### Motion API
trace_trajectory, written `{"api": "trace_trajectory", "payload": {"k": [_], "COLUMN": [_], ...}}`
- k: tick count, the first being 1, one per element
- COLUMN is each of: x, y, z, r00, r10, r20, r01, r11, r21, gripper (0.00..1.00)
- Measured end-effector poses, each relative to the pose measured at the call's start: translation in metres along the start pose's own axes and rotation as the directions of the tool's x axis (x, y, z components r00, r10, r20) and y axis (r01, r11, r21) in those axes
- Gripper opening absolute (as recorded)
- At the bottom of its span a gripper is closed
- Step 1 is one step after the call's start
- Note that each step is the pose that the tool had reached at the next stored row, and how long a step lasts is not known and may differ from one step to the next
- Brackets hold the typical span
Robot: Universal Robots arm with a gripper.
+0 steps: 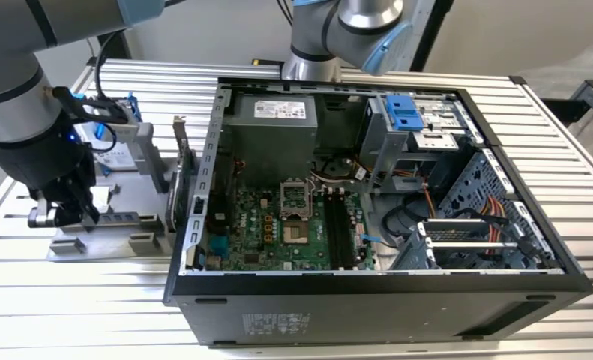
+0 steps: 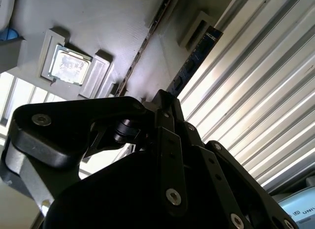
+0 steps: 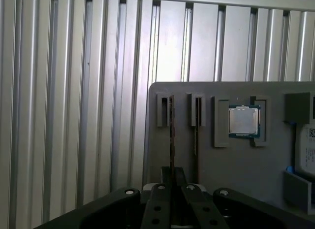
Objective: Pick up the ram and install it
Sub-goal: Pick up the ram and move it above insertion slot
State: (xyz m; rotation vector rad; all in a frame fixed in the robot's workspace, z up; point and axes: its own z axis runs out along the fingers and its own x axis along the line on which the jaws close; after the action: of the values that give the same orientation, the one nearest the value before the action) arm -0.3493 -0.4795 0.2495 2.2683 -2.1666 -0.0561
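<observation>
At the grey tray (image 3: 241, 175) on the bench (image 1: 76, 300), beside the open computer case (image 1: 376, 307): the ram (image 2: 197, 59), lifted out of the slot where it stood on edge (probably to leave its thin top edge free for gripping), pinched by the hand (image 3: 172, 182). Not yet in the case.

Support: ribbed aluminium-profile table (image 1: 76, 300); silver slats run side to side across exterior view.
Same slatted surface in first wrist view (image 3: 74, 91) and second wrist view (image 2: 256, 106).
Directly on table:
- Open black computer case (image 1: 376, 319), on its side, toward exterior view's right.
- Flat grey fixture plate (image 1: 106, 252), just beside case, toward exterior view's left.
</observation>
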Motion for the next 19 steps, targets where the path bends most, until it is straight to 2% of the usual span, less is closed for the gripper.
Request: {"api": "trace_trajectory", "payload": {"k": [19], "x": [-0.0002], "y": [0.0003], "z": [-0.0092], "r00": [1.0], "r10": [0.0], "r20": [0.0], "r01": [0.0], "r11": [1.0], "r21": [0.0], "gripper": [0.0]}}
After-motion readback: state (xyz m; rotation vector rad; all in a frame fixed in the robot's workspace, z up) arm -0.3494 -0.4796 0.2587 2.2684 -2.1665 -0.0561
